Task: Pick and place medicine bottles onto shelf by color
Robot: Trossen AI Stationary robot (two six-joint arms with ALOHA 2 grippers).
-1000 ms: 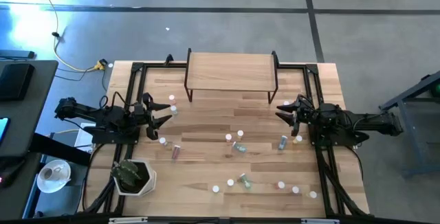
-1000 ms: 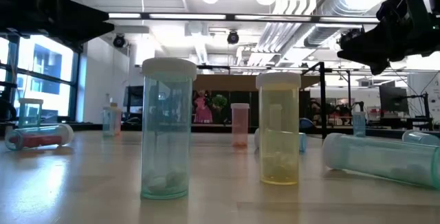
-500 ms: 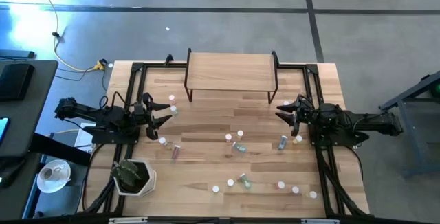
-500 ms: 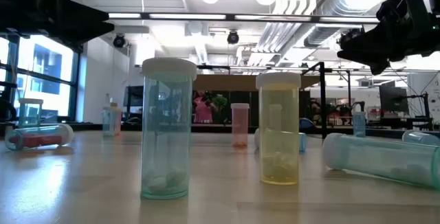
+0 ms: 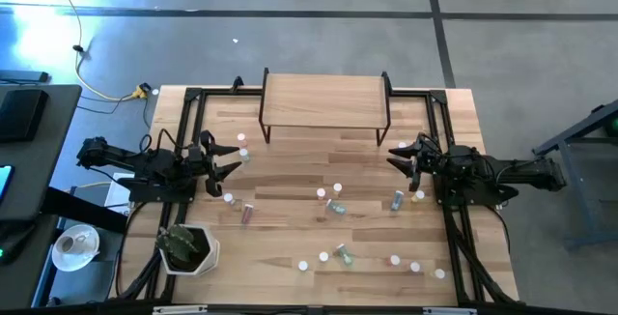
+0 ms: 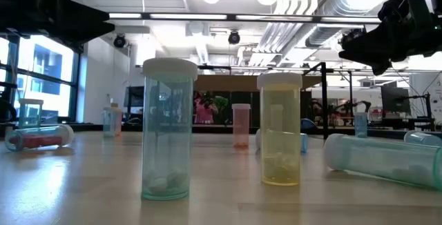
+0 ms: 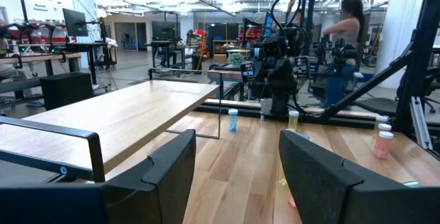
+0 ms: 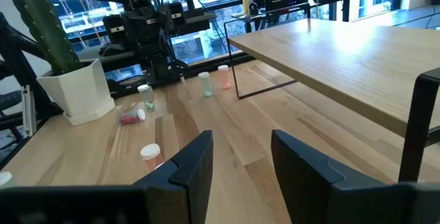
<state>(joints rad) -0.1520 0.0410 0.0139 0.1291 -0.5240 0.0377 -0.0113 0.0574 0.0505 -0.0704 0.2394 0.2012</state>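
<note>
Several small white-capped medicine bottles stand or lie scattered on the wooden tabletop [image 5: 328,202]; in the low view a teal one [image 6: 166,132] and a yellow one [image 6: 280,132] stand upright, and a pale one [image 6: 376,159] lies on its side. The light-wood shelf [image 5: 323,100] on black legs stands at the far middle, with no bottles on it. My left gripper [image 5: 228,159] is open and empty at the table's left side, above the table. My right gripper [image 5: 399,155] is open and empty at the right side, also raised.
A white pot with a cactus [image 5: 188,247] stands at the near left corner. Black frame rails run along both table sides [image 5: 454,228]. A person [image 7: 347,31] stands in the room beyond the table.
</note>
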